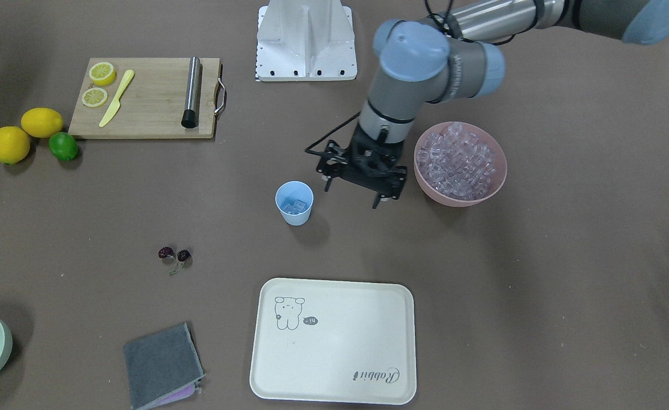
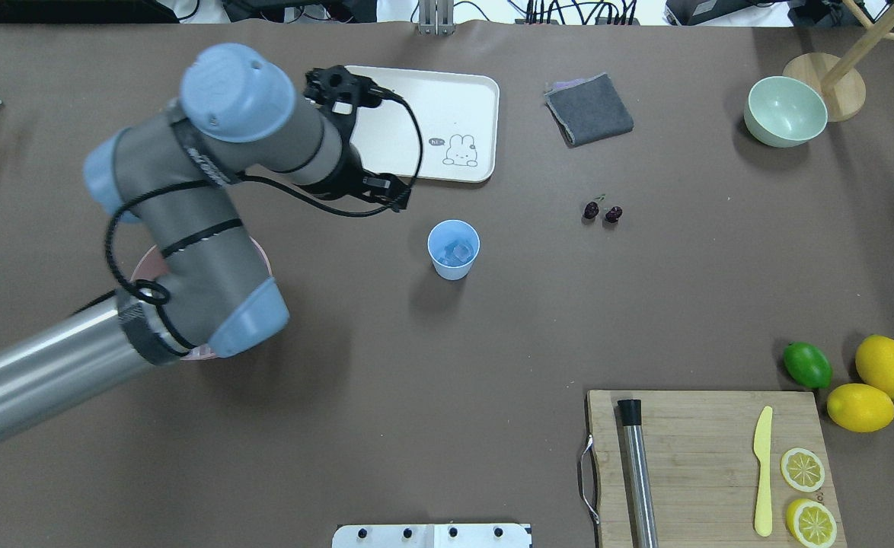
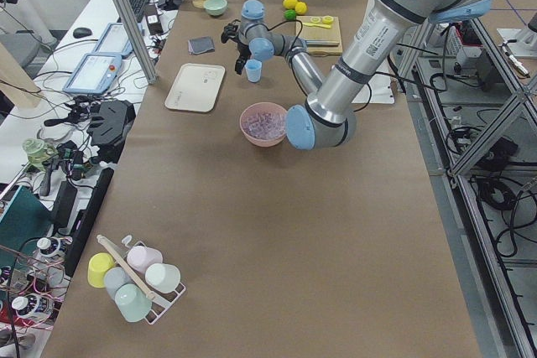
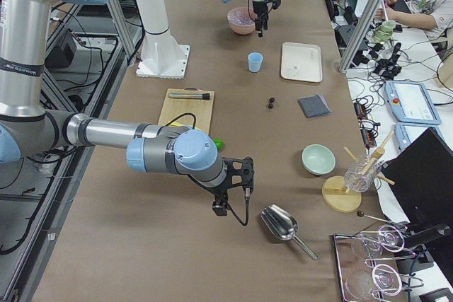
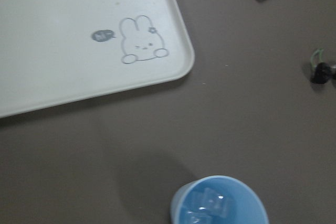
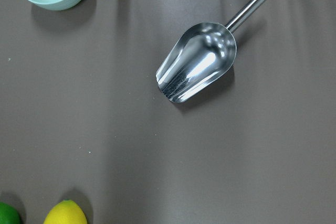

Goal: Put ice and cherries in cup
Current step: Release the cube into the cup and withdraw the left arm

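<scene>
The light-blue cup (image 1: 294,203) stands upright mid-table with a few cubes of ice (image 5: 210,205) in its bottom. More ice (image 1: 457,159) fills the pink bowl (image 1: 461,199). My left gripper (image 1: 353,196) hangs above the table between the cup and the pink bowl, open, with nothing between its fingers. The cherries (image 1: 175,255) lie on the bare table away from the cup, also in the overhead view (image 2: 602,212). My right gripper (image 4: 230,192) shows only in the exterior right view, hovering near a metal scoop (image 6: 198,61); it is open.
A cream tray (image 1: 334,341) lies beyond the cup, with a grey cloth (image 1: 162,364) beside it. A cutting board (image 1: 146,105) carries a knife, lemon halves and a metal rod. Two lemons and a lime (image 1: 63,146) sit beside it. A pale-green bowl (image 2: 786,110) stands at the far corner.
</scene>
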You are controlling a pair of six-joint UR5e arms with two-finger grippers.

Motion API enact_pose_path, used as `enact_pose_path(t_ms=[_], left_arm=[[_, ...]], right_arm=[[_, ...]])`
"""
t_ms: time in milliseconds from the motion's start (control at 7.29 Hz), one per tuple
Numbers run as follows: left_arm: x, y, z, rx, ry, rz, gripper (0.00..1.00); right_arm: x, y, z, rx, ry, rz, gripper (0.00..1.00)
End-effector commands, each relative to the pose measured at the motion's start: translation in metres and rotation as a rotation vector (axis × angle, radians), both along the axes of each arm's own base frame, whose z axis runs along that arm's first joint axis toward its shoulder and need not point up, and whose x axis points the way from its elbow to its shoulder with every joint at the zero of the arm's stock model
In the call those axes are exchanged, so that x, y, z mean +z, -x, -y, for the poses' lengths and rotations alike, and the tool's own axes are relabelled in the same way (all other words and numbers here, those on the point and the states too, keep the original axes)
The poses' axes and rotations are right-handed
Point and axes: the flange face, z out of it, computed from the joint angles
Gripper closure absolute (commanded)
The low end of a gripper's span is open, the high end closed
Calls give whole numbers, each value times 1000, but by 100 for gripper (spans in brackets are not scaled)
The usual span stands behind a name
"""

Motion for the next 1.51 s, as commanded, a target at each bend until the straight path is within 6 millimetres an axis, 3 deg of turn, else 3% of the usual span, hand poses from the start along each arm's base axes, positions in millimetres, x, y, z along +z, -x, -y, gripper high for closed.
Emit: enact_pose_path(t_ms=[0,137,412,686,823,960,1097,1235,1372], left_arm=[[85,111,13,27,-6,51,2],[123,167,24,14,38,60,2],[227,309,42,33,30,126,2],[307,413,43,38,36,209,2],[325,438,43,31,51,205,2],[346,450,26,28,91,172,2],[336,449,26,26,88,150,2],[344,448,28,28,102,154,2],[339,447,36,26,96,153,2]], right_arm=[[-15,19,22,-30,-6,34,1],[-28,30,39,-49,-20,35,1],[-52,68,72,-127,-52,35,1],[-85,123,121,-196,-68,36,1],[-111,156,149,-228,-83,46,1],[-146,205,172,-250,-71,59,1],[-186,256,190,-233,-56,35,1],[-229,317,199,-221,-34,29,1],[-266,372,208,-182,-34,0,1]])
